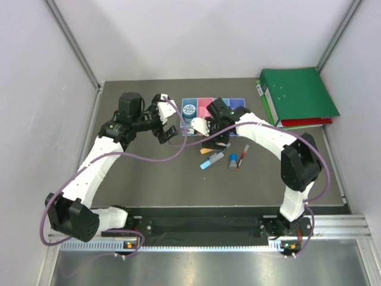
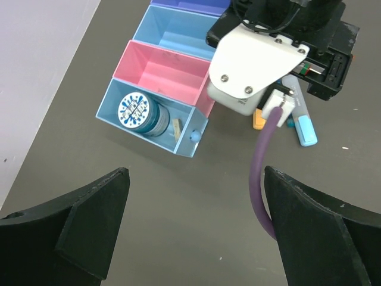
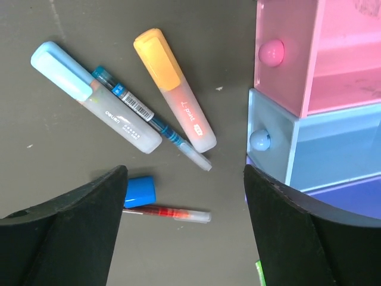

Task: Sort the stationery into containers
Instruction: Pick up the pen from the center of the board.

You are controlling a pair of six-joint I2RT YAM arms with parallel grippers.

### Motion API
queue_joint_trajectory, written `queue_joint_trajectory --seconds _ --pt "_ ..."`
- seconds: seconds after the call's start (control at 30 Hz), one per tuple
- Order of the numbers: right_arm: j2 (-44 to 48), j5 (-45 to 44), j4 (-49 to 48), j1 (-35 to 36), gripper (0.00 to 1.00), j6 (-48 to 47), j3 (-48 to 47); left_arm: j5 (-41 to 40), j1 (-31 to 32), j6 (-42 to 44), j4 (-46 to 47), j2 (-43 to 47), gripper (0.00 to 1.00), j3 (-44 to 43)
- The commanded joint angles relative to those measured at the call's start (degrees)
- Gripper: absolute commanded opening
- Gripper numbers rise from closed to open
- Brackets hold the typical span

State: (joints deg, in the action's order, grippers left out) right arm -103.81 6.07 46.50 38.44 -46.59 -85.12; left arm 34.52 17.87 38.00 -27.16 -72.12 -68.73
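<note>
Four bins stand in a row: blue [image 2: 189, 138], pink [image 2: 156, 80], light blue [image 2: 169, 31] and purple [image 2: 189, 5]. The blue bin holds a round blue disc [image 2: 134, 110] and a tan eraser [image 2: 176, 128]. My left gripper [image 2: 195, 174] is open and empty above bare mat, near the blue bin. My right gripper [image 3: 186, 171] is open and empty over the loose stationery. Below it lie an orange highlighter [image 3: 175, 89], a light-blue marker [image 3: 95, 98], a thin blue pen [image 3: 149, 116], a small blue cylinder [image 3: 140, 192] and a red pen [image 3: 169, 213], beside the pink [image 3: 321, 53] and light-blue [image 3: 297, 149] bins.
Big green binders [image 1: 297, 92] lie on a red folder [image 1: 306, 123] at the back right. My right wrist body [image 2: 256, 59] sits close in front of the bins. A purple cable [image 2: 262, 179] hangs by my left gripper's right finger. Grey walls stand on both sides.
</note>
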Motion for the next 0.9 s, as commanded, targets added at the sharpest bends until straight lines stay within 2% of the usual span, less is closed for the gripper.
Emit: queue_joint_trajectory --seconds 0.0,0.17,0.27,0.5,0.57,0.7,0.87 --pt "0.36 6.42 2.36 1.46 0.78 -11.93 -1.46 -12.02 -1.61 3.22 2.72 1.1 0.99 1.58" --pt "-0.6 5.54 -0.53 3.83 0.77 -14.76 4.07 -13.43 -1.61 3.75 3.08 2.42 0.99 1.67" --pt "-1.57 5.27 -1.67 4.98 0.68 -15.55 5.23 -14.22 -1.61 3.49 2.9 2.77 0.99 1.32" --pt "-2.98 7.29 -1.06 6.21 0.65 -14.94 6.1 -15.1 -1.61 3.84 1.93 3.3 0.99 0.7" --pt "-3.06 7.56 -1.24 6.74 0.61 -14.85 7.59 -15.19 -1.61 3.92 1.76 3.3 0.99 0.53" --pt "-2.63 5.37 -7.27 7.36 0.6 -13.27 10.32 -15.19 -1.61 4.1 1.32 3.21 0.99 -0.09" --pt "-5.08 3.08 -9.41 7.09 0.57 -13.7 7.7 -14.75 -1.61 3.75 0.7 3.39 0.99 0.0"
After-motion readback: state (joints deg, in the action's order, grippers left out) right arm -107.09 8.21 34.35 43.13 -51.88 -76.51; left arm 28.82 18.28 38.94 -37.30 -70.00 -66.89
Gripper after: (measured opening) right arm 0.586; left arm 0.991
